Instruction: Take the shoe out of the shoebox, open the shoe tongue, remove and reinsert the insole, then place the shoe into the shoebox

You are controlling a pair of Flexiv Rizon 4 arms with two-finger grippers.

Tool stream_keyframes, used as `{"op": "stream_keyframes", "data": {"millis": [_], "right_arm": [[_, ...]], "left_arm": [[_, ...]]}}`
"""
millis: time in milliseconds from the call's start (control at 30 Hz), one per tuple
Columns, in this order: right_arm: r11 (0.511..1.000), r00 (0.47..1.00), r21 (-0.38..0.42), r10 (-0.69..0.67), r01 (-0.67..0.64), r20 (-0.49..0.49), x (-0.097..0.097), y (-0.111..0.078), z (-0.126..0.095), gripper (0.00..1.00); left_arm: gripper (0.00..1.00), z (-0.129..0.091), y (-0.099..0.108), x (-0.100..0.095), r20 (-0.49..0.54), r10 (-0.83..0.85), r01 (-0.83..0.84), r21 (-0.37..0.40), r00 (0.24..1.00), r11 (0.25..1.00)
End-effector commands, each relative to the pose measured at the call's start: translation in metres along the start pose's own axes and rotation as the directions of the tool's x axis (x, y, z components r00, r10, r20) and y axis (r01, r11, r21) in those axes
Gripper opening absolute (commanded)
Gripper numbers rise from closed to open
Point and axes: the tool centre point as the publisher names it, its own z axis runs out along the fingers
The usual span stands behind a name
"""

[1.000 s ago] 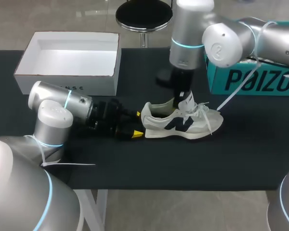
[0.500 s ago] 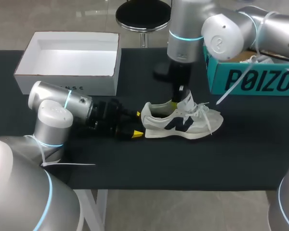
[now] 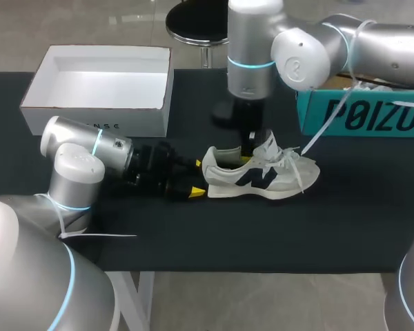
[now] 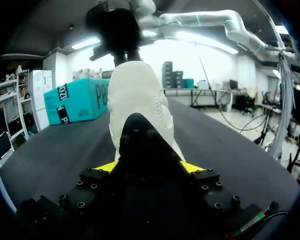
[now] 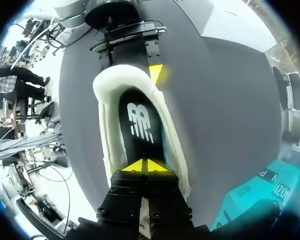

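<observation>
- grey-white shoe (image 3: 262,176) stands upright on the black table (image 3: 228,227), between a white box (image 3: 90,121) and a teal box (image 3: 359,117).
- left gripper (image 3: 196,178) is clamped on the heel from both sides.
- right gripper (image 5: 147,165) has its tips together, down in the shoe mouth just over the insole (image 5: 139,120).
- i judge the shoe light, with a soft upper and a firm heel, so the heel is good to hold. the insole looks thin and bendy, so i would pinch its edge.
- only the right wrist view shows the insole. the head view hides it.
</observation>
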Motion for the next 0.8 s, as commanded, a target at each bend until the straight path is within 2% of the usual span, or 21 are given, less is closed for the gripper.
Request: {"op": "stream_keyframes", "data": {"millis": [33, 100, 200, 233, 500, 533, 633, 700, 800], "right_arm": [[1.0, 1.0, 0.013, 0.007, -0.007, -0.011, -0.005, 0.005, 0.006, 0.18], [1.0, 1.0, 0.017, 0.012, -0.012, -0.016, -0.005, 0.003, 0.008, 0.29], [1.0, 1.0, 0.018, 0.02, -0.02, -0.021, -0.005, -0.001, 0.01, 0.34], [1.0, 1.0, 0.018, 0.021, -0.02, -0.022, -0.005, -0.001, 0.01, 0.42], [0.999, 0.999, 0.022, 0.026, -0.025, -0.027, -0.004, -0.003, 0.01, 0.5], [0.999, 0.999, 0.022, 0.026, -0.025, -0.027, -0.004, -0.003, 0.01, 0.57], [0.999, 0.999, 0.023, 0.025, -0.025, -0.029, -0.005, -0.003, 0.011, 0.56], [0.999, 0.999, 0.023, 0.024, -0.023, -0.03, -0.005, -0.001, 0.012, 0.49], [1.0, 0.999, 0.02, 0.023, -0.022, -0.034, -0.005, 0.001, 0.018, 0.49]], "left_arm": [[0.0, 0.001, 0.002, -0.001, -0.001, -0.001, 0.001, -0.002, 1.0, 1.0], [0.0, 0.001, 0.002, -0.001, -0.001, -0.001, 0.001, -0.002, 1.0, 1.0], [0.0, 0.001, 0.002, -0.001, -0.001, -0.001, 0.001, -0.002, 1.0, 1.0], [0.0, 0.001, 0.002, -0.001, -0.001, -0.001, 0.001, -0.002, 1.0, 1.0], [0.0, 0.001, 0.002, -0.001, -0.001, -0.001, 0.001, -0.002, 1.0, 1.0], [0.0, 0.001, 0.002, -0.001, -0.001, -0.001, 0.001, -0.002, 1.0, 1.0], [0.0, 0.001, 0.002, -0.001, -0.001, -0.001, 0.001, -0.002, 1.0, 1.0], [0.0, 0.001, 0.002, -0.001, -0.001, -0.001, 0.001, -0.002, 1.0, 1.0], [0.0, 0.001, 0.002, -0.001, -0.001, -0.001, 0.001, -0.002, 1.0, 1.0]]}}
